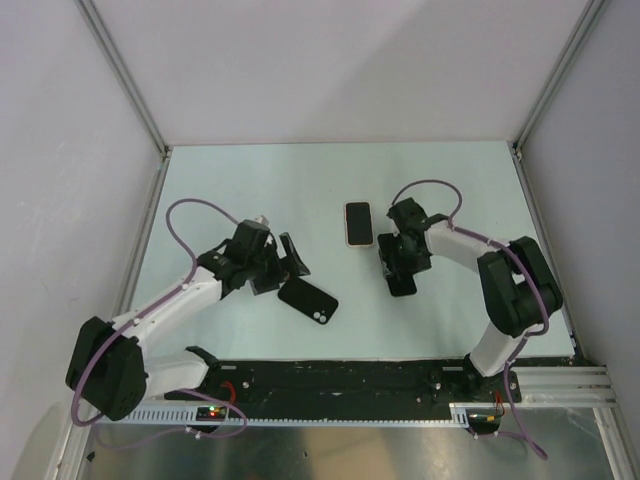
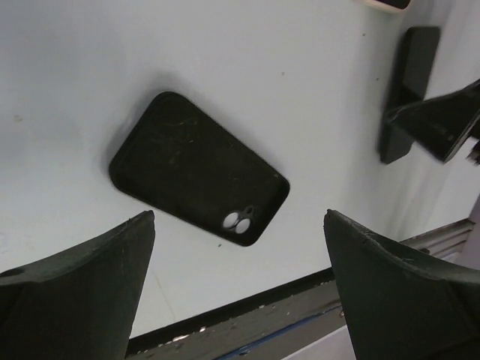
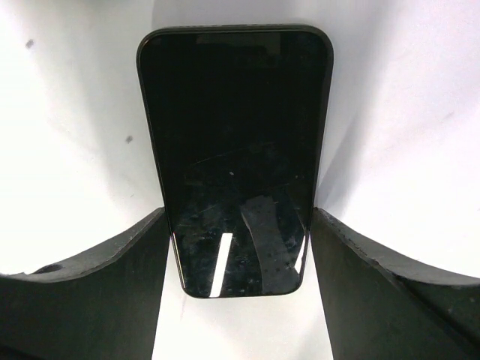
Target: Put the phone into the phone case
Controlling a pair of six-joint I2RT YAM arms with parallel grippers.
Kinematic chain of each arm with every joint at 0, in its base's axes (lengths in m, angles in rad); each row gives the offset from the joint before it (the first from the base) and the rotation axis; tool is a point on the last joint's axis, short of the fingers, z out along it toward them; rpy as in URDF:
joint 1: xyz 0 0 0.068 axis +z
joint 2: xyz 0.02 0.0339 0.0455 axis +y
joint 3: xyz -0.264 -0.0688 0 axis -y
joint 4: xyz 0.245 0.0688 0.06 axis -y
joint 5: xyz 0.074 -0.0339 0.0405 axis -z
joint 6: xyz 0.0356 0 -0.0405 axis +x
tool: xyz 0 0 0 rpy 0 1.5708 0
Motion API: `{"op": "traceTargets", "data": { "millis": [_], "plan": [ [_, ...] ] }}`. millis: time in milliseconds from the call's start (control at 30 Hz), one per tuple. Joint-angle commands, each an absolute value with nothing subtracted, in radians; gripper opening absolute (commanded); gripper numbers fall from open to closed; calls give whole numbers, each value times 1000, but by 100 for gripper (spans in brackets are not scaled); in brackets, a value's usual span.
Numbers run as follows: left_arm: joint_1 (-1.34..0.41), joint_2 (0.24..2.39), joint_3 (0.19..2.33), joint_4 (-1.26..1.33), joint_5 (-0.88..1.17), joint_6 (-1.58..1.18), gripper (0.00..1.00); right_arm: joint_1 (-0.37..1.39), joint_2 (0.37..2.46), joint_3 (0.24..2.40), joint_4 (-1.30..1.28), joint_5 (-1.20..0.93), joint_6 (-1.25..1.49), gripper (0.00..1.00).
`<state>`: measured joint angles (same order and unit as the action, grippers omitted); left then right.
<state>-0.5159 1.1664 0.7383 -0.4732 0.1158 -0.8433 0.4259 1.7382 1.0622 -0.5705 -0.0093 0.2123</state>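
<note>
Little is done: the phone (image 3: 236, 165) sits clamped edge to edge in the right gripper's (image 3: 240, 217) jaws, right of the phone case (image 2: 199, 169) and apart from it. The case lies empty on the desk (image 1: 450, 190), under the left gripper's (image 2: 238, 225) wide-apart jaws. Seating the phone remains. Only the overhead view shows a light-rimmed phone (image 1: 359, 223) beyond the case; the right wrist view shows the clamp most clearly.

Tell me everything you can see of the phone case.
The phone case is black and matte, rubber or plastic by its look, with rounded corners and a camera cutout showing two pale round spots near one corner. Faint specks mark its surface. It lies flat and diagonal on the white table. Nothing touches it; the open left gripper hovers above it, fingers clear of it.
</note>
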Motion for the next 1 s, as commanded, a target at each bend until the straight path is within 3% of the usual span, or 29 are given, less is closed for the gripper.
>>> {"op": "traceTargets", "data": {
  "millis": [0, 333, 967],
  "plan": [
    [-551, 1221, 755, -342, 141, -945, 97, 524, 1731, 920, -541, -125, 343, 49],
    [-620, 1478, 888, -227, 172, -1075, 92, 606, 1658, 769, -421, -186, 432, 49],
    [-698, 1829, 1101, -156, 229, -1194, 72, 642, 1536, 674, -362, -212, 502, 49]
  ]
}}
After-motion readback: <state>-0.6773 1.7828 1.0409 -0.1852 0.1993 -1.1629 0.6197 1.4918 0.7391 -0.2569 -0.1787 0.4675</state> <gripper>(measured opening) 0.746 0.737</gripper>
